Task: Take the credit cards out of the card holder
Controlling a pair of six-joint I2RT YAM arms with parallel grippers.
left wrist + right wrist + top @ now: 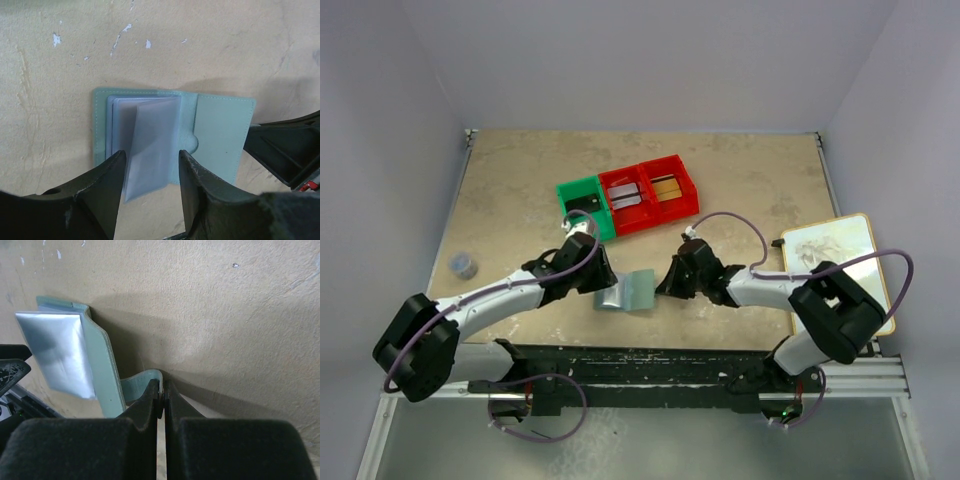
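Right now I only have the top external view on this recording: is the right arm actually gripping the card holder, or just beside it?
Observer: Gripping. In the right wrist view the right fingers are pinched shut on the edge of one panel of the card holder.
Operator: And the left arm?
Observer: The left fingers are open, one either side of a clear plastic sleeve standing up from the open holder.

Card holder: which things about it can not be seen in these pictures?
- Cards: left wrist view, cloudy plastic sleeves of the card holder hide any.
- Lower sleeves' near left corners: left wrist view, a left finger covers them.
- Flap: right wrist view, right fingers hide its pinched edge.
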